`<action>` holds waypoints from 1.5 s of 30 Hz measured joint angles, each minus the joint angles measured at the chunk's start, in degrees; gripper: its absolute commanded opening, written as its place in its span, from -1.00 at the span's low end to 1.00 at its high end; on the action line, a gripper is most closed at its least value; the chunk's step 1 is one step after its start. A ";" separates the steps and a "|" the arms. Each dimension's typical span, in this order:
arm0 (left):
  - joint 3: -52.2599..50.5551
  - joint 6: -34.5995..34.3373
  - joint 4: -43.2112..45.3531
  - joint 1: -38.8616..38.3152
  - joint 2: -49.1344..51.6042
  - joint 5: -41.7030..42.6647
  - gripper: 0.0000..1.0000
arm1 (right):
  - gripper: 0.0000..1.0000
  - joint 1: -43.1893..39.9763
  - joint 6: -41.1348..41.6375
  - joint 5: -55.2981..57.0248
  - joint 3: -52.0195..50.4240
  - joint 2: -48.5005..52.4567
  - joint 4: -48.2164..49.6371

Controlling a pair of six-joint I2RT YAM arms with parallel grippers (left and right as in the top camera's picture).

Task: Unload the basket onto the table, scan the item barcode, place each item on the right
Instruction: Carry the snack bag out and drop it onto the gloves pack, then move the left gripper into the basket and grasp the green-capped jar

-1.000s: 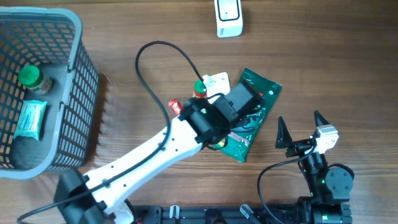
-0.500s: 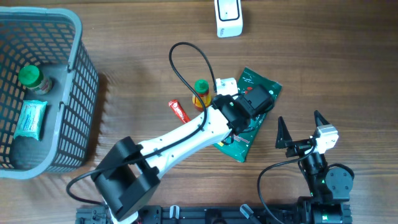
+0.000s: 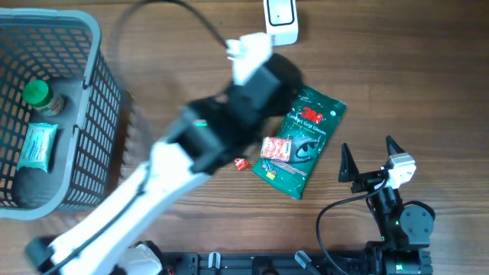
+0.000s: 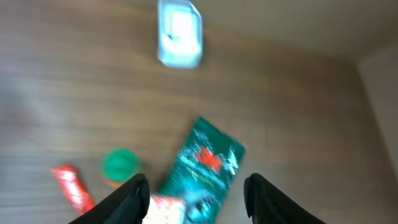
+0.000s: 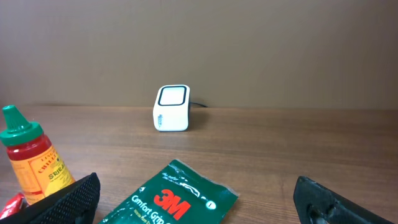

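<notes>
**A:** Packet first, the green one: where does it lie?

**B:** Flat on the wooden table, printed side up. A small red-and-white pack rests on the packet's near end.

**A:** And the scanner?

**B:** White, standing beyond the packet's far end, well apart from it.

**A:** How is the left gripper?

**B:** It hangs above the packet, and its arm is blurred in the overhead view. The wrist view shows the two fingers standing apart with nothing between them.

**A:** The right gripper?

**B:** Well above the table, near the packet's right side on the robot's end of the table. Its jaws are spread wide and empty, and they do not touch the packet.

**A:** Anything else close by?

**B:** A sauce bottle with a green cap stands upright just beside the packet's left edge. A red sachet lies a little further left. A grey basket sits well off to the packet's left. It holds a green-capped bottle and a pale blue pouch.
</notes>
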 measured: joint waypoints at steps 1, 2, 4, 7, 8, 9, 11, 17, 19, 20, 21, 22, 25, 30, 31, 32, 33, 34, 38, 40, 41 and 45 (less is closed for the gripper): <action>0.02 0.26 -0.66 2.25 -1.90 -0.44 0.06 | 0.99 0.00 0.00 0.00 0.00 0.00 0.00; 0.02 0.44 -0.90 2.89 -2.34 -0.46 0.07 | 0.99 0.00 0.00 0.00 0.00 0.00 0.00; 0.07 0.72 -2.16 8.79 -6.67 -1.70 0.11 | 1.00 0.00 0.00 0.00 0.00 0.00 -0.02; 0.07 1.07 -2.91 16.59 -10.86 -3.96 0.47 | 0.99 0.00 0.00 0.00 0.00 0.00 0.00; 0.07 1.22 -2.99 19.98 -12.48 -5.09 0.59 | 0.99 0.00 0.00 0.00 0.00 0.00 0.00; 0.07 1.62 -3.02 22.71 -13.57 -5.84 0.82 | 0.99 0.00 0.00 0.00 0.00 0.00 0.00; 0.09 1.77 -3.08 29.53 -15.96 -7.37 0.99 | 0.99 0.00 0.00 0.00 0.00 0.00 0.00; 0.50 1.64 -3.37 50.58 -15.52 -8.96 0.99 | 0.99 0.00 0.00 0.00 0.00 0.00 0.00; 0.50 1.64 -3.48 55.63 -13.77 -9.25 1.00 | 0.99 0.00 0.00 0.00 -0.02 0.00 0.00; 0.50 1.64 -3.50 57.40 -12.98 -9.22 0.99 | 0.99 0.00 0.00 0.00 -0.02 0.00 0.00; 0.50 1.64 -3.54 59.87 -11.69 -9.18 1.00 | 0.99 0.00 0.00 0.00 -0.02 0.00 0.00; 0.50 1.64 -3.56 62.10 -10.34 -9.07 1.00 | 0.99 0.00 0.00 0.00 0.00 0.00 0.00; 0.50 1.64 -3.37 66.99 -6.10 -8.96 0.97 | 0.99 0.00 0.00 0.00 0.00 0.00 0.00; 0.50 1.66 -2.51 71.80 2.23 -7.26 1.00 | 0.99 0.00 0.00 0.00 0.00 0.00 0.00; 0.50 1.64 -2.49 72.39 3.89 -6.82 0.99 | 0.99 0.00 0.00 0.00 0.00 0.00 0.02; 0.50 1.66 -2.49 72.83 5.38 -6.45 0.99 | 0.99 0.00 0.00 0.00 0.00 0.00 0.00; 0.50 1.64 -2.47 73.40 7.54 -6.10 0.99 | 0.99 0.00 0.00 0.00 0.00 0.00 0.00; 0.50 1.66 -2.47 73.85 9.66 -5.81 0.99 | 1.00 0.00 0.00 0.00 0.00 0.00 0.00; 0.50 1.64 -0.83 74.64 16.92 -5.09 1.00 | 1.00 0.00 0.00 0.00 0.00 0.00 0.00; 0.48 1.66 0.90 74.69 20.74 -4.79 1.00 | 0.99 0.00 0.00 0.00 0.00 0.00 0.00; 0.48 1.66 2.03 74.69 22.05 -4.55 1.00 | 0.99 0.00 0.00 0.00 0.00 0.00 0.00; 0.48 1.66 4.85 74.69 25.40 -3.82 0.99 | 1.00 0.00 0.00 0.00 0.00 0.00 0.00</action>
